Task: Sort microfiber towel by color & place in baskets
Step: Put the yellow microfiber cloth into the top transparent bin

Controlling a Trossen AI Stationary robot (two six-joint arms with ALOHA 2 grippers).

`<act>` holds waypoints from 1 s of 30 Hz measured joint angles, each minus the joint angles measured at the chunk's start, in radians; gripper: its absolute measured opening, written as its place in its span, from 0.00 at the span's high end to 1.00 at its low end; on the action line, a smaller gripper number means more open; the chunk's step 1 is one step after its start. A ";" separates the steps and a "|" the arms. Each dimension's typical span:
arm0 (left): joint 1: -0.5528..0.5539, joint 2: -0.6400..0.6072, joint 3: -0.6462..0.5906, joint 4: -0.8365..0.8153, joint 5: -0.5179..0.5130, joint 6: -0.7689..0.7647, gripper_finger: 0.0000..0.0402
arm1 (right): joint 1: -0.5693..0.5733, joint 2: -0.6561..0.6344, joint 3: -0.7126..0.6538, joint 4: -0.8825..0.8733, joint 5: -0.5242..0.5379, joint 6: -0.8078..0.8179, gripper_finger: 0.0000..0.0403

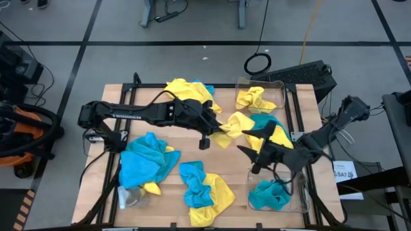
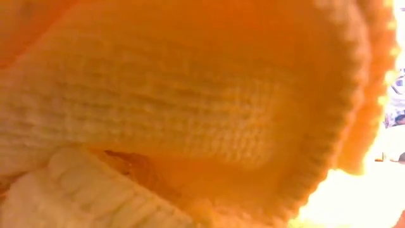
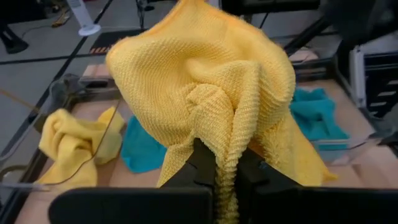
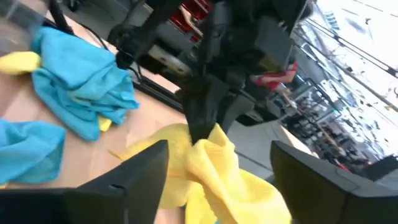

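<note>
My left gripper (image 1: 217, 126) reaches over the table's middle, shut on a yellow towel (image 1: 236, 124). My right gripper (image 1: 254, 156) hangs open just to that towel's near right, and its wrist view shows the towel (image 4: 217, 168) between its spread fingers, not touched. The far basket (image 1: 280, 90) holds a yellow towel (image 1: 253, 98). The near basket (image 1: 302, 192) holds a turquoise towel (image 1: 270, 196). More yellow and turquoise towels lie in heaps on the table. A yellow cloth (image 2: 190, 107) fills the low view. My left gripper pinches a bunched fold of the yellow towel (image 3: 227, 163) between its two fingers. The fingers come at it slanting down from the table's left. The cloth bulges slack beyond the fingertips; whether its lower part rests on the table, I cannot tell.
Mixed heaps lie at the near left (image 1: 149, 160), near middle (image 1: 202, 186) and far middle (image 1: 189, 90). A turquoise towel (image 1: 264, 120) lies between the baskets. A small clear glassy object (image 1: 128, 197) sits at the near left. A black box-like case lies beyond the far right corner.
</note>
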 joint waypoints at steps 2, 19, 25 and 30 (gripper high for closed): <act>-0.001 -0.007 0.000 0.004 0.013 -0.003 0.96 | -0.032 0.020 0.000 0.033 -0.067 -0.034 0.27; -0.020 -0.020 0.000 0.100 0.307 -0.134 0.96 | -0.165 0.224 -0.001 0.446 -0.023 -0.525 0.24; -0.025 -0.022 0.001 0.099 0.309 -0.158 0.89 | -0.165 0.237 -0.002 0.480 -0.026 -0.554 0.44; -0.025 -0.022 0.002 0.103 0.309 -0.156 0.82 | -0.158 0.237 -0.003 0.469 -0.027 -0.553 0.69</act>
